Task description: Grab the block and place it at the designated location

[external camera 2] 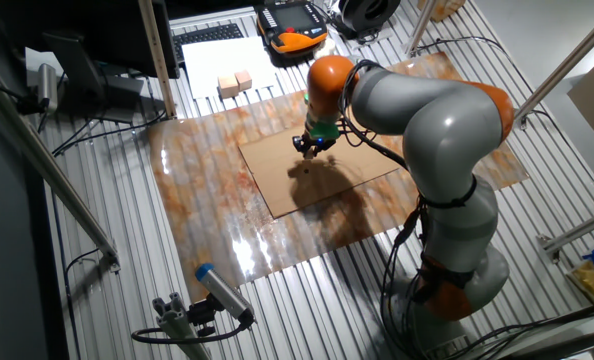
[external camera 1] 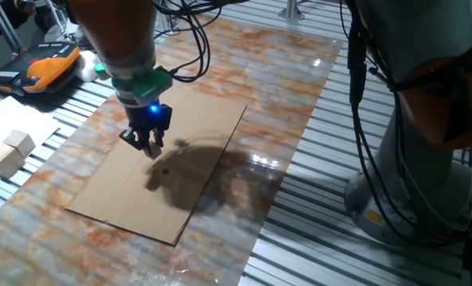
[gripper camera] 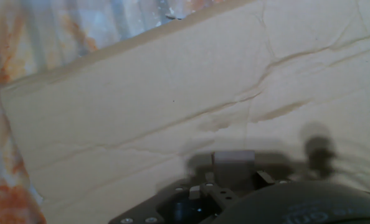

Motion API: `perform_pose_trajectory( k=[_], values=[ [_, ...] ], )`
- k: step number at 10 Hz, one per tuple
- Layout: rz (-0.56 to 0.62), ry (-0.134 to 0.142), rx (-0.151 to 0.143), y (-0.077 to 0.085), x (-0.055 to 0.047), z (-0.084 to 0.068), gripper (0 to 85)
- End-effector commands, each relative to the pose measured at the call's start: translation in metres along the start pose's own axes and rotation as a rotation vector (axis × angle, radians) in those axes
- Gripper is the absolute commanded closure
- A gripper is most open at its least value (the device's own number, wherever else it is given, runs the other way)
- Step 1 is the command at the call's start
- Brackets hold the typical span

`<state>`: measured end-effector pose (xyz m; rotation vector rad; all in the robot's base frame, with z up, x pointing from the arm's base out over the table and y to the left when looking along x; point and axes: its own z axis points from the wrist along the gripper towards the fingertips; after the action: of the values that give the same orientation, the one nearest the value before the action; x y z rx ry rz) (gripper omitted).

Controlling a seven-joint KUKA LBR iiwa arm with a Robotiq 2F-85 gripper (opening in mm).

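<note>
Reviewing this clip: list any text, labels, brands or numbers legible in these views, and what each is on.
None can be read.
Yellow label on the robot base: too small to read.
Pendant screen: too small to read.
Gripper housing in the hand view: faint marking, blurred.
Cardboard: only a dark dot, no text.

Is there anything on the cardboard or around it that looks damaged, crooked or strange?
The cardboard sheet shows several creases and crack lines across its surface in the hand view, so it is worn, though it lies flat. It also sits at an angle to the marbled board beneath. Nothing is spilled. The dark dot looks intact.
</note>
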<state>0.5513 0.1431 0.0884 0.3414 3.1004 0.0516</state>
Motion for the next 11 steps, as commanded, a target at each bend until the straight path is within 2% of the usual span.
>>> perform_pose_trajectory(
  k=[1, 3, 4, 6, 7, 9, 11],
  values=[
    [-0.002, 0.000, 0.001, 0.0005, -0.0002, 0.0013, 85.0],
    [0.000, -0.005, 0.001, 0.0009, -0.0006, 0.0030, 85.0],
    [0.002, -0.002, -0.008, 0.0010, -0.0005, 0.0029, 85.0],
    [0.003, -0.018, -0.017, 0.0009, -0.0004, 0.0024, 85.0],
    [0.003, -0.014, -0.019, 0.0011, -0.0005, 0.0024, 85.0],
    [0.009, -0.023, -0.002, 0.0011, -0.0006, 0.0026, 85.0],
    [0.004, -0.018, -0.025, 0.0011, -0.0006, 0.0026, 85.0]
  ],
)
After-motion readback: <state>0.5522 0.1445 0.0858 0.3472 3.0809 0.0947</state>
